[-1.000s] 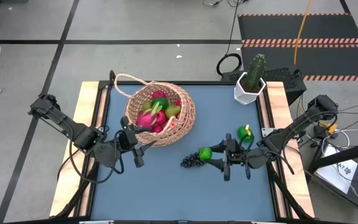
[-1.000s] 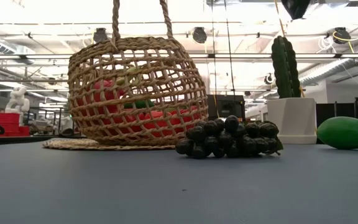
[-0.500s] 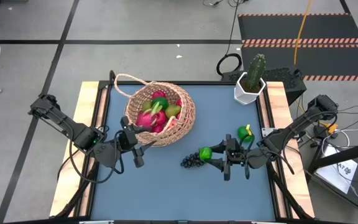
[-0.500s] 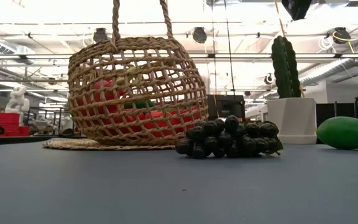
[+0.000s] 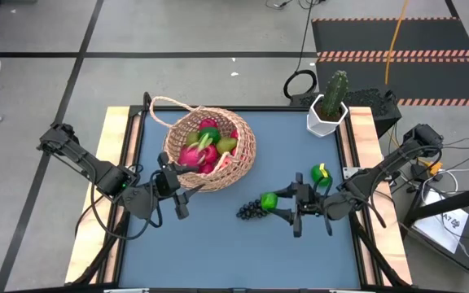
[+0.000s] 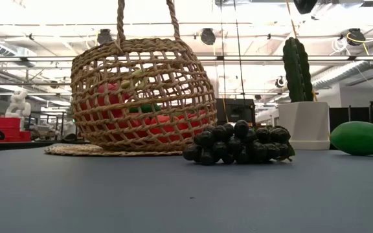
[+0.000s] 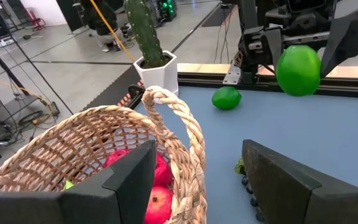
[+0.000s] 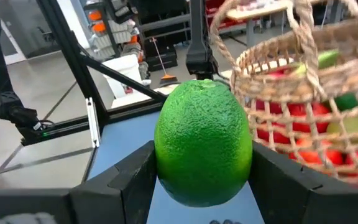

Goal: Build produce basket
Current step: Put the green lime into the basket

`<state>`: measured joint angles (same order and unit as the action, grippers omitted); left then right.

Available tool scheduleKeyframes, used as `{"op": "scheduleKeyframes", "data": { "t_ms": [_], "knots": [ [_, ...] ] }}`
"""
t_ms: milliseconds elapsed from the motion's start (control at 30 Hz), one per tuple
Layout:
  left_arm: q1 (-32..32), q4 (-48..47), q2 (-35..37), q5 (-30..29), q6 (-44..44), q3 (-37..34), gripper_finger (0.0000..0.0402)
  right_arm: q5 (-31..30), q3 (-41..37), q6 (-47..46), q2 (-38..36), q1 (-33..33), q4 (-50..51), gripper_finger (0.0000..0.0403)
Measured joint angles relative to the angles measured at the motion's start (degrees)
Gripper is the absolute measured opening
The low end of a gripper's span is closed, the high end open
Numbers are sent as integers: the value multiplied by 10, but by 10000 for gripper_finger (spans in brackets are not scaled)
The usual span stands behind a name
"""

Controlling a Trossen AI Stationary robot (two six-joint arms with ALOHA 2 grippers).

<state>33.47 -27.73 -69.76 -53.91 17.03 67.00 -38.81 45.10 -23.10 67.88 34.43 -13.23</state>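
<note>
The woven basket [image 5: 210, 148] stands on the blue table at centre left, its loop handle [image 7: 176, 118] up, with red, pink and green produce inside. My left gripper [image 5: 179, 185] is open at the basket's near left rim [image 7: 194, 168]. One finger is over the inside and one is outside. I cannot tell if it touches. My right gripper [image 5: 282, 205] is shut on a green lime [image 8: 202, 149], above the table to the right of the basket. A dark grape bunch [image 5: 251, 212] and a second lime [image 5: 320, 173] lie on the table. My right gripper pinches the lime's two opposite sides [image 8: 160, 163] between its two fingers. The fingers lie about level and come from the table's right side, pointing toward the basket. The lime is lifted clear of the table, above the grape bunch's right end [image 7: 298, 70].
A white hexagonal pot with a cactus [image 5: 328, 110] stands at the far right corner. Wooden rails [image 5: 120, 163] run along the table's left and right edges. Bare blue table [image 5: 218, 252] lies along the near side.
My right gripper has rolled a little about the line it points along, staying in place with the lime still held. The basket, grapes and other lime have not moved.
</note>
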Motion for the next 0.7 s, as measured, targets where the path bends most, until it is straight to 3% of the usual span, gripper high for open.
{"op": "scheduleKeyframes", "data": {
  "t_ms": [333,700],
  "knots": [
    [0,-32,3,-3,18,0,239,-2,0,133,0,-17,-88,222],
    [0,-31,3,-4,18,0,239,31,16,124,-3,-106,-95,222]
  ]
}}
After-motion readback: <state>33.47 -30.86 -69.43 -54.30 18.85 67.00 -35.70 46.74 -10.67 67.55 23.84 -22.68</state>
